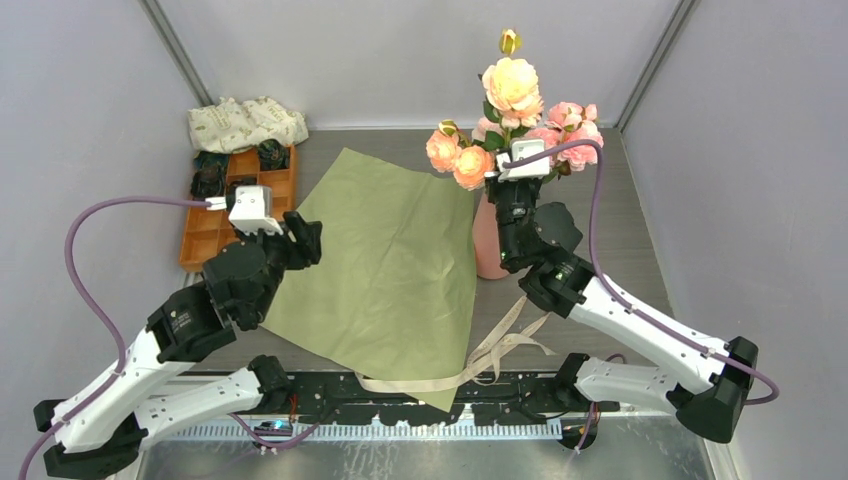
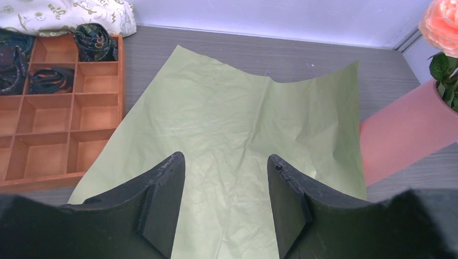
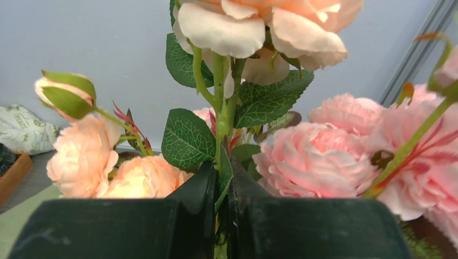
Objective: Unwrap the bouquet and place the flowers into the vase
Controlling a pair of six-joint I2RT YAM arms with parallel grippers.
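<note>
The right claw [image 3: 222, 186] is pinched nearly closed on the green stem of the tallest rose, gripping just under the leaves. Pink and peach blooms fan out above and to either side of it, and the held rose stands straight over its jaws. The salmon-pink vase [image 1: 488, 245] stands directly below this claw on the tabletop [image 1: 620, 240], with leaves showing at its mouth in the left wrist view. From that, the other stems appear to be already inside.

The left claw [image 2: 226, 159] hangs about half open and holds nothing. The olive-green wrapping paper [image 1: 390, 250] lies flat beneath and ahead of it, and the beige ribbon [image 1: 495, 345] lies loose on the tabletop between the two arms. An orange compartment tray [image 1: 205, 235] sits to this claw's left, with a cream cloth bundle [image 1: 245, 122] beyond it.

The step in hand looks like seating and releasing this one rose among the flowers already in the vase. Doing it well means:
- keeping the stem upright and centred over the vase mouth while lowering it
- parting the jaws slowly
- drawing the claw back toward its own arm rather than upward, so no bloom or leaf snags

The tall, narrow vase could tip under a sideways tug.
</note>
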